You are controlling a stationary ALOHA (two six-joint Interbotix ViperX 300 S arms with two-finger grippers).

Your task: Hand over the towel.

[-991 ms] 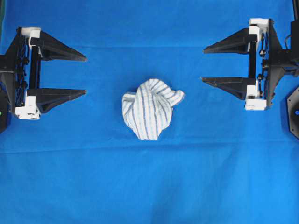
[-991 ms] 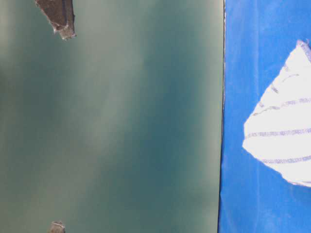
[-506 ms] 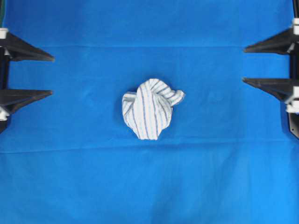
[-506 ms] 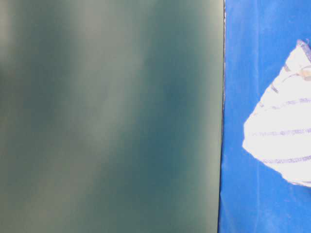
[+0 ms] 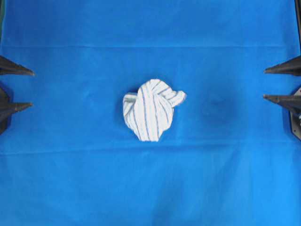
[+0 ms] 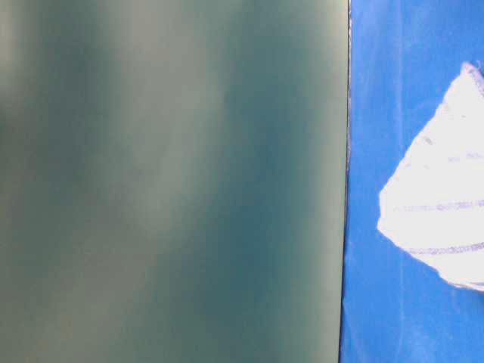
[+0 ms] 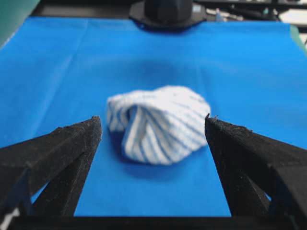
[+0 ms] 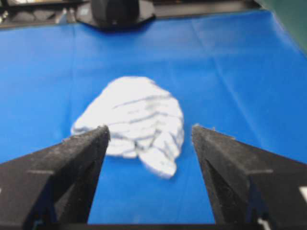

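- Towel (image 5: 151,115): white, thin blue and dark grey stripes, bunched into a loose knot-like lump near the middle of the overhead view; one twisted end poking out toward 2 o'clock.
- Resting on the large blue cloth (image 5: 150,188), touched by nothing.
- From table level: only a bright, washed-out wedge of it at the 3 o'clock edge, on a strip of blue cloth, with a blurred grey-green surface (image 6: 166,181) filling most of that view.
- Left pincer (image 5: 14,89): at the 9 o'clock edge of the overhead view, only two dark tips showing, spread wide, empty, well apart from the towel.
- Through the left wrist camera: towel blurred, ahead between the two black fingers (image 7: 57,153), not between their tips.
- Right pincer (image 5: 277,84): at the 3 o'clock edge, tips likewise spread wide, empty, well apart from the towel.
- Through the right wrist camera: towel lying ahead, framed by the spread fingers (image 8: 62,167).
- Black arm base (image 7: 168,12) at 12 o'clock in the left wrist view, past the towel.
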